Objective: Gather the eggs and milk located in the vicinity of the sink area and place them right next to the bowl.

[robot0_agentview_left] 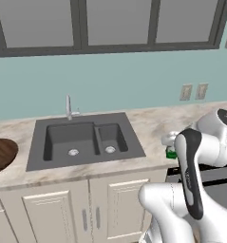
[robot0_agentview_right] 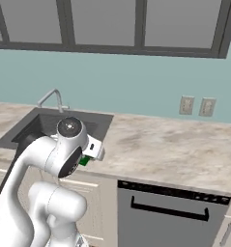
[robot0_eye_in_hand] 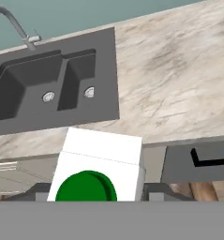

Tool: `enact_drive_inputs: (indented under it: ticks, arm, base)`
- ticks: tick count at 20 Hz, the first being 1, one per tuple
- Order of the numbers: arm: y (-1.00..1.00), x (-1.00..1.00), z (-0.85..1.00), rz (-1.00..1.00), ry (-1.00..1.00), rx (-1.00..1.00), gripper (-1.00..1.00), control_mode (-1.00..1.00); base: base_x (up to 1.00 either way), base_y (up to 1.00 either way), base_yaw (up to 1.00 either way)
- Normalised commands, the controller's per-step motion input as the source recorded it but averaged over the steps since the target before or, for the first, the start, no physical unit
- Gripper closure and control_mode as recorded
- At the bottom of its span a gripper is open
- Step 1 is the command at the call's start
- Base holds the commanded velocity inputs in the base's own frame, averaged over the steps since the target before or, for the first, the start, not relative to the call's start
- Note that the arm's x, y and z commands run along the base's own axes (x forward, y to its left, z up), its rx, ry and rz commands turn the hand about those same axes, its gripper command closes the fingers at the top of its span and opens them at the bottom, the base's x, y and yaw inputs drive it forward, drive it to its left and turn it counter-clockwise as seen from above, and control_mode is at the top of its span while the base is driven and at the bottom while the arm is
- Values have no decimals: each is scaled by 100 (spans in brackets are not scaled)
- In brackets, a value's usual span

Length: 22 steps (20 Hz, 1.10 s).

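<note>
The milk [robot0_eye_in_hand: 101, 154], a white carton with a green round top, fills the bottom of the hand view between the two dark fingers, one of them [robot0_eye_in_hand: 156, 190] beside its right side. My gripper [robot0_eye_in_hand: 97, 193] is shut on it, above the counter's front edge just right of the sink [robot0_eye_in_hand: 48, 89]. In the left base view the carton's green part [robot0_agentview_left: 171, 153] peeks out from behind my arm, right of the sink [robot0_agentview_left: 84, 140]. The brown wooden bowl [robot0_agentview_left: 1, 154] lies on the counter at the far left. The eggs are out of view.
A chrome faucet [robot0_agentview_left: 68, 108] stands behind the basin. A dishwasher [robot0_agentview_right: 175, 207] sits under the counter to the right of the sink. Marbled counter [robot0_agentview_right: 175, 149] stretches right, with two wall outlets [robot0_agentview_right: 187, 104] above it. Cabinet doors [robot0_agentview_left: 53, 213] are below the sink.
</note>
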Motion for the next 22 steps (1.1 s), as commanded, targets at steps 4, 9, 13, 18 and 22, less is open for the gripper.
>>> enact_drive_inputs:
  ticks: [4,9,13,18,22]
  arm:
    - [0,0,0,0,0,0,100,100]
    - [0,0,0,0,0,0,100,100]
    - [0,0,0,0,0,0,100,100]
    - [0,0,0,0,0,0,100,100]
    - [0,0,0,0,0,0,100,100]
  base:
    - [-84,12,5]
    - [-7,81,7]
    - [0,100,5]
    - [0,95,2]
    - [0,74,1]
